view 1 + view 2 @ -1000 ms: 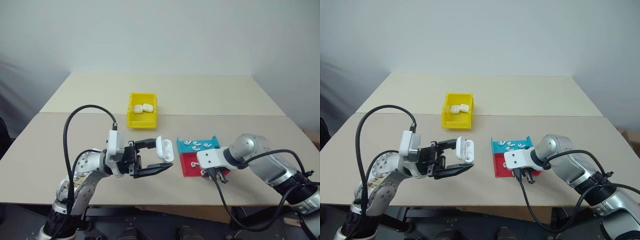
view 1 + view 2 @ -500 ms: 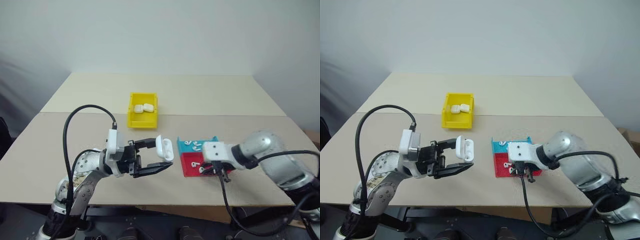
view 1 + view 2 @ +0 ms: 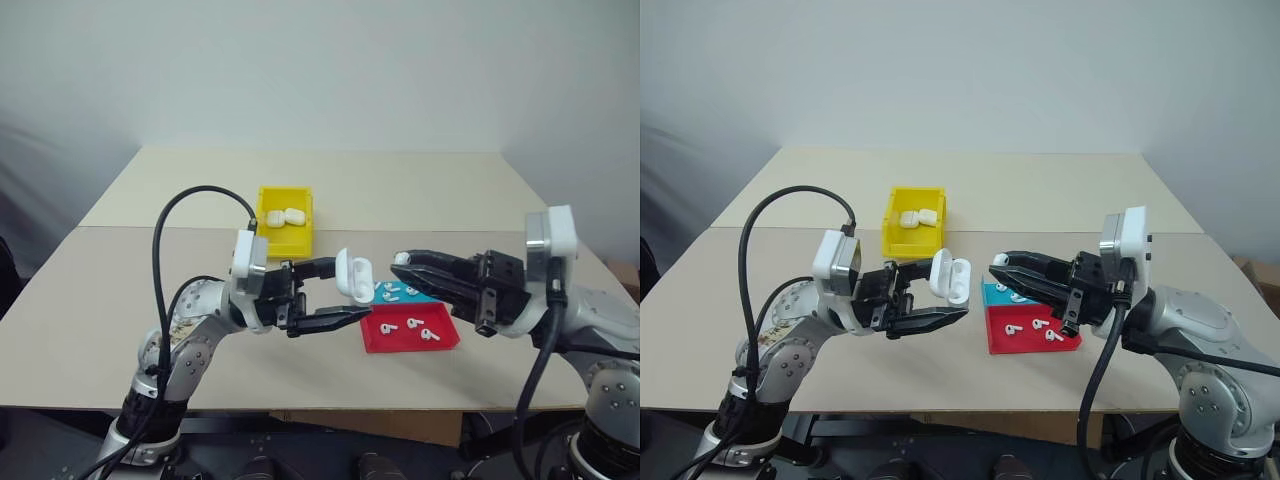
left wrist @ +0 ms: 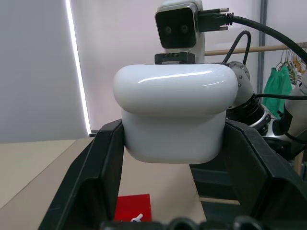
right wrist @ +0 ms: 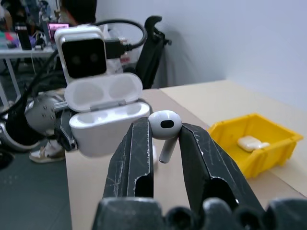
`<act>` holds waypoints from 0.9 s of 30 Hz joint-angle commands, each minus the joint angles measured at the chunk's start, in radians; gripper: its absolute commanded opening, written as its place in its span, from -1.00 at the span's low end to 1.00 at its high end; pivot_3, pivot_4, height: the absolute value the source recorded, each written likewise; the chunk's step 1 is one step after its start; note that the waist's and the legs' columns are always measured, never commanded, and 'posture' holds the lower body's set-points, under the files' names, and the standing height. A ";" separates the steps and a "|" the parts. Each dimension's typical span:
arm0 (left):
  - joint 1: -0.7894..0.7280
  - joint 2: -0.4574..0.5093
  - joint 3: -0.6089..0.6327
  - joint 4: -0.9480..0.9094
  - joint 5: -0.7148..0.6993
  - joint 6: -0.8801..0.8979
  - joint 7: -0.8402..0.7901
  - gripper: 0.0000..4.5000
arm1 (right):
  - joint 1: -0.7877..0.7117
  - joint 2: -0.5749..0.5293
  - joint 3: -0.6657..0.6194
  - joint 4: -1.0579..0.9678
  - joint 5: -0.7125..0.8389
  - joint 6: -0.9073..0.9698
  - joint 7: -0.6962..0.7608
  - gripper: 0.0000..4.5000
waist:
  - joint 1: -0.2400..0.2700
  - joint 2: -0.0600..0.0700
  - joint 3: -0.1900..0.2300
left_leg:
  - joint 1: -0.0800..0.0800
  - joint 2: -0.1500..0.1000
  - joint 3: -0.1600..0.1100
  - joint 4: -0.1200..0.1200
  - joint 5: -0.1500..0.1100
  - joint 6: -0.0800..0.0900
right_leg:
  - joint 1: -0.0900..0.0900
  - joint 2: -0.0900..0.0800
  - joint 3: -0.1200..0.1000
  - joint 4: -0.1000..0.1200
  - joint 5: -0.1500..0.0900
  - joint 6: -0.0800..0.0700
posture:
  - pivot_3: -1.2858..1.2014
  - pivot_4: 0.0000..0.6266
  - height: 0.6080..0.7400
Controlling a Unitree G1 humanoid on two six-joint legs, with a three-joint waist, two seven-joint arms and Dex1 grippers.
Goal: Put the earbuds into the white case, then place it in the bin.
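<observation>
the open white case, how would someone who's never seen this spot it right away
Start at the yellow bin on the table, then come toward the robot. The left end effector holds the white case in the air. Unlike the shut cases in the bin, its lid is open.

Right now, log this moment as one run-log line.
left gripper: shut on open white case | right gripper: shut on earbud, near case | yellow bin: two cases inside | tray: earbuds left

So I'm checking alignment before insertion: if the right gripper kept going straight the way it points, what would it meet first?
Probably the open white case held in the left gripper; the right gripper, pinching an earbud, points at it, though exact depth is unclear.
</observation>
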 commanded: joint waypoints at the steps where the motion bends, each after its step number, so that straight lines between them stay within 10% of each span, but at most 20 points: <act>1: -0.052 0.003 -0.008 -0.016 -0.008 0.050 0.026 0.23 | -0.056 0.029 0.015 -0.025 0.094 -0.036 -0.121 -0.72 | 0.000 0.000 0.000 | 0.000 0.000 0.000 0.000 0.000 0.000 | 0.000 0.000 0.000 0.000 0.000 0.000 | 0.03 -0.52 1.00; 27: -0.027 -0.024 0.016 -0.072 0.003 0.038 0.072 0.23 | 0.011 -0.071 0.213 0.022 0.089 -0.198 -0.216 -0.72 | 0.001 0.000 0.000 | -0.001 0.000 -0.001 0.000 0.000 0.000 | -0.001 0.000 0.000 -0.001 0.000 0.000 | 0.03 -0.52 1.00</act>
